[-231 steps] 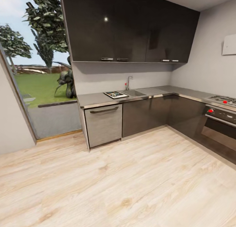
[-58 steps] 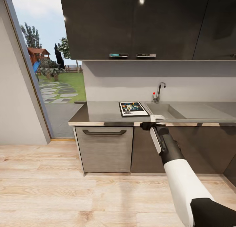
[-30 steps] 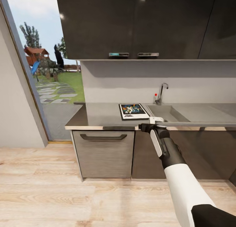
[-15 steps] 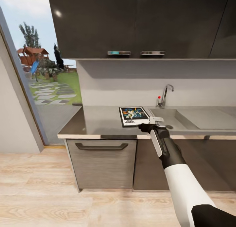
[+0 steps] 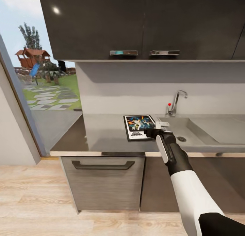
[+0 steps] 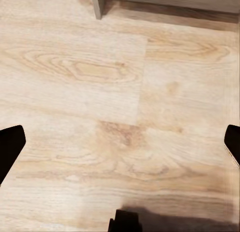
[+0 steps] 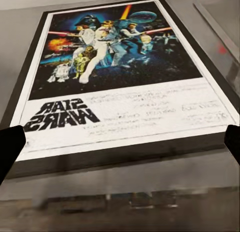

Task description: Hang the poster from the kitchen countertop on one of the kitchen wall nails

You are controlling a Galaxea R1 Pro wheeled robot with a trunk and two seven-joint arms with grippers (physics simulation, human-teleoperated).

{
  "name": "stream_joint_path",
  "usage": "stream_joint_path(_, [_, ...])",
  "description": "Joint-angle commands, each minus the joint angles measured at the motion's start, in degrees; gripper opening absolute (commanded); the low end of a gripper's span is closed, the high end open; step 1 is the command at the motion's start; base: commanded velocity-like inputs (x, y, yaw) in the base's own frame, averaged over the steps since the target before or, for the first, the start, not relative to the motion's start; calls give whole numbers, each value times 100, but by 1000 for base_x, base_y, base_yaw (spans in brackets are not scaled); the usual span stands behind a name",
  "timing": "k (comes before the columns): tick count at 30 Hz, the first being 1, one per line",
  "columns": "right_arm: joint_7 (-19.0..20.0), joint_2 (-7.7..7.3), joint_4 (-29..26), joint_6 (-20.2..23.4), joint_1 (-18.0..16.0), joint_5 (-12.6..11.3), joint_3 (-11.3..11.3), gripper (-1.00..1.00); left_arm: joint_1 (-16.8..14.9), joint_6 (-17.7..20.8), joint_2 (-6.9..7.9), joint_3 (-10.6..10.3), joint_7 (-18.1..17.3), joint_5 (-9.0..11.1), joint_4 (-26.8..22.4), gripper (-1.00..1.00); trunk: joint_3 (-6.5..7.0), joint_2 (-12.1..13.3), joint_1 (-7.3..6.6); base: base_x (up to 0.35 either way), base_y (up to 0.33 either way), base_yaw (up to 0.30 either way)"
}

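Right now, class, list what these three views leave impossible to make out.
1. Wall nails: too small to find on the head view's wall.
2. Right gripper jaws: its own body hides them from the head; cut by wrist-frame edges.
3. Poster small print: blurred.
4. Sink front wall: hidden by the countertop edge.

Head and close right wrist views share the poster (image 5: 139,127).

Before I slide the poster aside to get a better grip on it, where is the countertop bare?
The widest bare stretch of the kitchen countertop runs from the poster toward the window end. The grey slab beyond the sink basin also looks free. It is crowded between poster and sink, where the right end effector hovers at the poster's corner and the tap stands behind.
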Motion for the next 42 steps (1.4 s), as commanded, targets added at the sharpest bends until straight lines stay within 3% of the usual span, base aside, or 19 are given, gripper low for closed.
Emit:
stream_joint_path(1, [-43, 0, -2, 20, -4, -46, 6, 100, 2, -9, -1, 6, -8, 4, -6, 100, -5, -2, 3, 276, 0, 0])
stream_joint_path(24, [-43, 0, 204, 3, -5, -44, 6, 100, 2, -9, 2, 7, -8, 7, -14, 100, -5, -2, 3, 128, 0, 0])
stream_joint_path(42, [-60, 0, 438, -15, -7, -42, 8, 100, 2, -9, 5, 11, -8, 6, -15, 100, -44, -2, 3, 17, 0, 0])
